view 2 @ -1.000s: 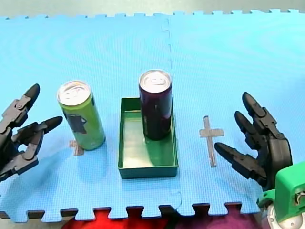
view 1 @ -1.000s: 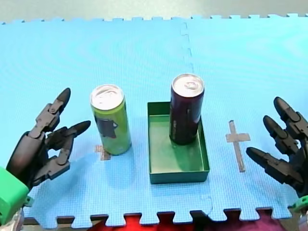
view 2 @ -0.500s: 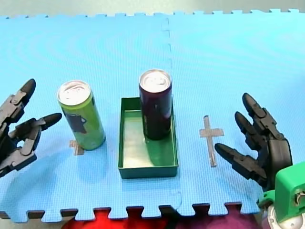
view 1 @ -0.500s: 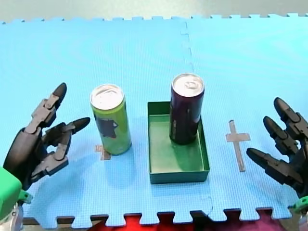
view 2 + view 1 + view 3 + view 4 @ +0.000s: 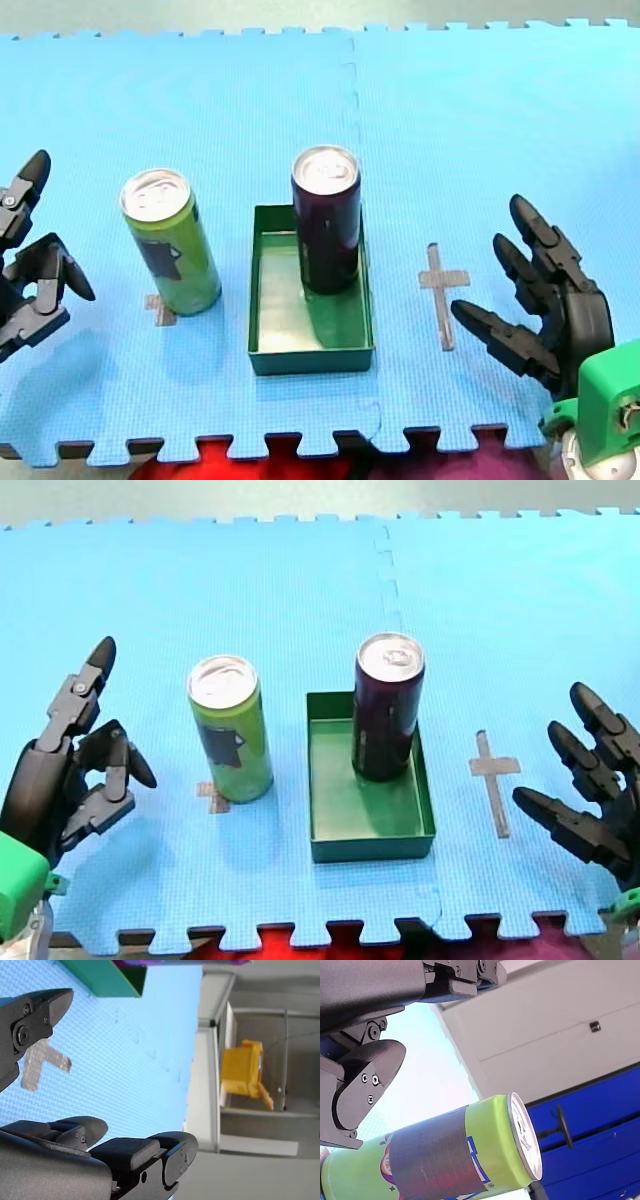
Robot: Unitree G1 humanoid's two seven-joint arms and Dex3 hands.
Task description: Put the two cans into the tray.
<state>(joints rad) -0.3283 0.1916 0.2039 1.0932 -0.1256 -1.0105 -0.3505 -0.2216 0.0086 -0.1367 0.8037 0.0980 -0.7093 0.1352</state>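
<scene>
A blue foam mat (image 5: 300,580) covers the desk. At its centre sits a green tray (image 5: 372,848). The robot's left hand (image 5: 75,770) hovers at the mat's 8 o'clock, empty and gripping nothing. The right hand (image 5: 590,800) hovers at 4 o'clock, also empty and unclenched.

A purple can (image 5: 388,715) stands upright inside the tray, at its 12 o'clock end. A green can (image 5: 232,735) stands upright on the mat at the tray's 9 o'clock, near the left hand but apart from it.

One can appears placed, so the green can is the step in hand. The left hand likely needs to reach in, close around it, lift it over the tray wall and set it at the free 6 o'clock end.

A grey tape cross (image 5: 492,780) lies at the tray's 3 o'clock, and a tape mark (image 5: 208,797) shows at the green can's base. Nothing blocks the path, though the purple can leaves limited room.
</scene>
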